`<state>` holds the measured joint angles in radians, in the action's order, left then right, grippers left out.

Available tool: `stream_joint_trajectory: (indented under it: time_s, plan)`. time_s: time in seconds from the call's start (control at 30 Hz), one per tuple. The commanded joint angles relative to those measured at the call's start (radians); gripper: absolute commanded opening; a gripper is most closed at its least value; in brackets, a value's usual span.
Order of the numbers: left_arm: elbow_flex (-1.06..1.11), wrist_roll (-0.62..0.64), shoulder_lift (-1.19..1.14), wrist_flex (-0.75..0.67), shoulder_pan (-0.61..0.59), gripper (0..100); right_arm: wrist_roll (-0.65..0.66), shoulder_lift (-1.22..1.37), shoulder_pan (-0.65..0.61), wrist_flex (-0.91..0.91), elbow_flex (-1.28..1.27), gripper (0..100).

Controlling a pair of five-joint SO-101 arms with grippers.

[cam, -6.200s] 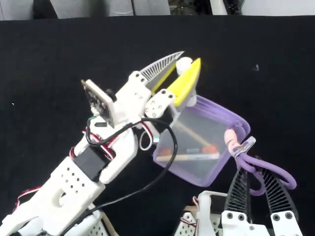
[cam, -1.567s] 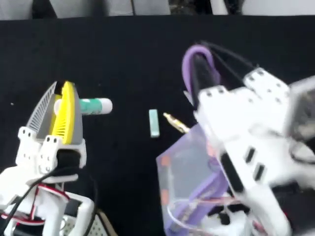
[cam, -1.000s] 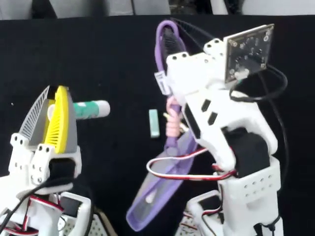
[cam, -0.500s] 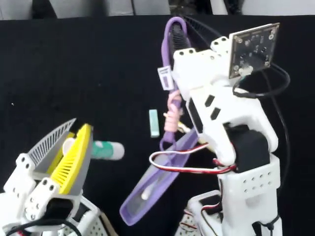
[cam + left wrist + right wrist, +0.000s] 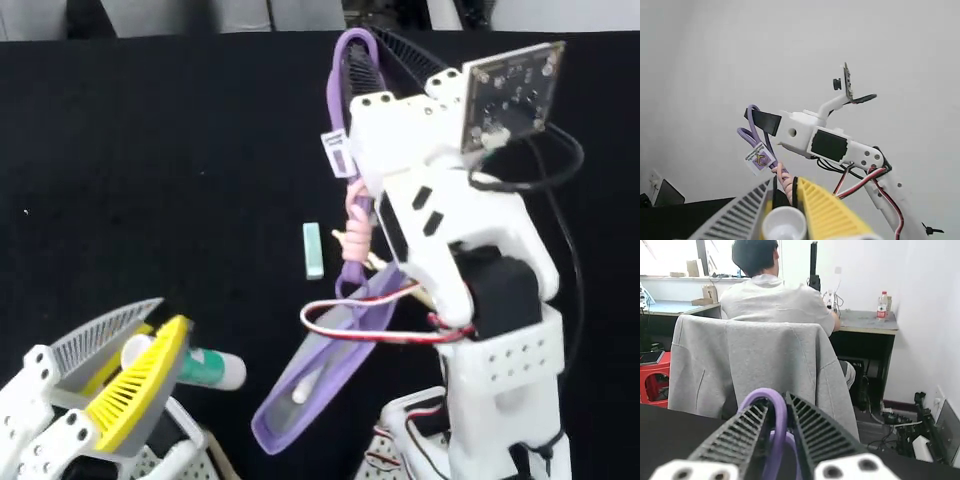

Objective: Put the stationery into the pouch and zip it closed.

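Note:
My right gripper [image 5: 368, 38] is raised high over the table and shut on the purple strap [image 5: 341, 75] of the pouch; in the right wrist view the strap [image 5: 776, 426] is pinched in my right gripper [image 5: 779, 403]. The clear purple pouch [image 5: 318, 378] hangs tilted below it on a pink cord [image 5: 354, 232], with a white item inside. My left gripper [image 5: 172, 314] is at the near left corner, shut on a white and green glue stick [image 5: 208, 368]; its white cap [image 5: 784, 225] sits between the jaws of the left gripper [image 5: 785, 186]. A green eraser [image 5: 313, 250] lies on the black table [image 5: 180, 150].
A yellow pencil tip [image 5: 376, 263] pokes out beside the hanging cord. The right arm's white body [image 5: 470, 290] stands tall at the right. The far and left parts of the table are bare black cloth. A chair [image 5: 760, 365] with a grey jacket stands beyond the table.
The left gripper has drawn back toward the near left corner, carrying the glue stick. The right arm has moved with the strap, and the hanging pouch has swung slightly.

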<state>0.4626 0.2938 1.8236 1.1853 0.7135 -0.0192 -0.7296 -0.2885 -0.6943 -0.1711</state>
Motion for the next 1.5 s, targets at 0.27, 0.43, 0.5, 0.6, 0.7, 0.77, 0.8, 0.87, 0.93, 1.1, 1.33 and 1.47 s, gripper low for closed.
stream_joint_trajectory:
  time_s: [0.27,0.43,0.5,0.6,0.7,0.77,0.8,0.87,0.93,1.1,1.33,1.47]
  plan:
    - [0.097,-0.012,-0.005,0.032,0.170,3,-0.054,0.024,0.012,0.035,0.019,1.1]
    - [0.147,-0.014,-0.006,0.031,0.185,3,-0.054,0.025,0.012,0.035,0.019,1.1]
    - [0.145,-0.041,-0.006,0.031,0.185,3,-0.054,0.025,0.012,0.035,0.019,1.1]
    - [0.142,-0.091,-0.006,0.031,0.186,3,-0.054,0.027,0.012,0.035,0.018,1.1]
    - [0.137,-0.089,-0.006,0.031,0.188,3,-0.054,0.027,0.012,0.043,0.016,1.1]
    - [0.114,-0.089,-0.005,0.002,0.216,3,-0.054,0.030,0.012,0.063,0.005,1.1]
    - [0.101,-0.089,-0.005,-0.017,0.243,3,-0.054,0.038,0.012,0.074,-0.002,1.1]
    - [0.071,-0.094,-0.008,-0.049,0.288,3,-0.055,0.067,0.008,0.104,-0.010,1.1]
    - [0.064,-0.095,-0.008,-0.068,0.300,3,-0.055,0.104,-0.003,0.124,-0.010,1.1]
    - [0.067,-0.095,-0.008,-0.058,0.300,3,-0.077,0.139,-0.002,0.127,-0.007,1.1]
    - [0.173,-0.137,-0.006,0.003,0.300,3,-0.087,0.117,0.000,0.118,-0.012,1.1]
    - [0.277,-0.222,-0.002,0.017,0.303,3,-0.084,0.059,0.002,0.103,-0.015,1.1]
